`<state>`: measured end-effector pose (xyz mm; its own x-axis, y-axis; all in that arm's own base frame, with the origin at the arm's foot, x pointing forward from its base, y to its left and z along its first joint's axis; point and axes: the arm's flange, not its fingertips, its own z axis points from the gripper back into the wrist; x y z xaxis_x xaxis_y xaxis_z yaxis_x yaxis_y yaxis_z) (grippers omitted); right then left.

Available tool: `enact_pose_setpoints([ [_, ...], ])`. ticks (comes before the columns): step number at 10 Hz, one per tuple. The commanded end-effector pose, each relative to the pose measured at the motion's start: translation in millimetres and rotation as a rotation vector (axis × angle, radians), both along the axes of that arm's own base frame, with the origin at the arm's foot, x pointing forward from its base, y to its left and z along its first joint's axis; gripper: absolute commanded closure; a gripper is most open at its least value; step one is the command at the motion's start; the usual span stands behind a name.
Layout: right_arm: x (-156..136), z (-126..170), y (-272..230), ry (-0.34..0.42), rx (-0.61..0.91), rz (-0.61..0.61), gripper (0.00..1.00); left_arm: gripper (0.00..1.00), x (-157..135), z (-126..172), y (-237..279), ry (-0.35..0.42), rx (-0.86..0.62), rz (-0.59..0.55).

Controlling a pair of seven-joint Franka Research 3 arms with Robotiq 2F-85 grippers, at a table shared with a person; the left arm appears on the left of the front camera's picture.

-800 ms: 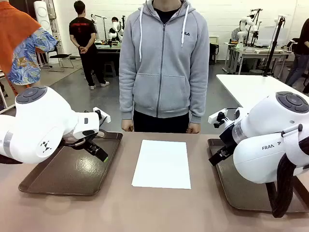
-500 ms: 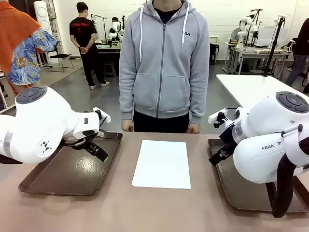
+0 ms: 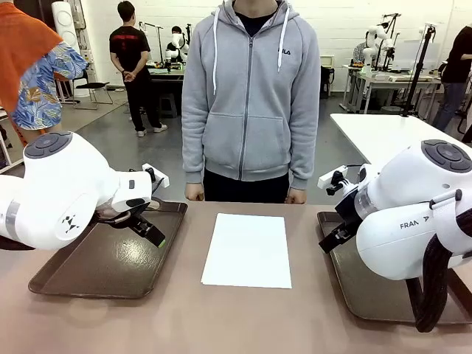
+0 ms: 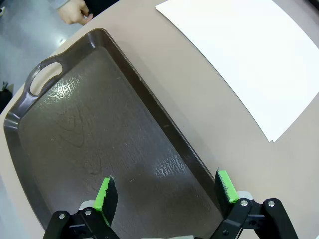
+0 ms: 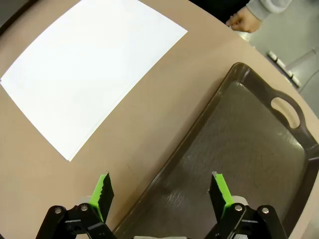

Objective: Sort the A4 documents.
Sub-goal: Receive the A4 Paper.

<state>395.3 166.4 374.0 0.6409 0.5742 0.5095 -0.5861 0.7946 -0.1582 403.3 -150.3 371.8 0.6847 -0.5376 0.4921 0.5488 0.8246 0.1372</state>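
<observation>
Two dark brown handled trays sit on the table (image 3: 221, 317). The left tray (image 3: 110, 258) is under my left gripper (image 4: 166, 189) and the right tray (image 3: 369, 291) is under my right gripper (image 5: 161, 191). Both grippers hang over their trays with fingers spread wide and nothing between them. A person (image 3: 251, 96) in a grey hoodie stands at the far edge, with loosely closed hands (image 3: 194, 192) at the table's rim just beyond the paper. Nothing lies on the A4 documents (image 3: 248, 249), which rest flat on the bare table between the two trays, apart from both.

From the front, my right arm covers much of the right tray, and my left arm hides part of the left tray. The left wrist view cuts off part of the paper. I cannot tell whether it is one sheet or several. The long axis runs from my side toward the person, with a short edge facing each of us.
</observation>
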Motion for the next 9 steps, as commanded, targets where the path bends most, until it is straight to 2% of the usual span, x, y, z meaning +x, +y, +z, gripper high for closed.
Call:
enact_pose_setpoints([
  [1, 0.0, 0.0, 0.0, 0.0, 0.0, 0.0, 0.0, 0.0, 0.1, 0.0, 0.3, 0.0, 0.0, 0.001],
  [9, 0.0, 0.0, 0.0, 0.0, 0.0, 0.0, 0.0, 0.0, 0.1, 0.0, 0.3, 0.0, 0.0, 0.001],
])
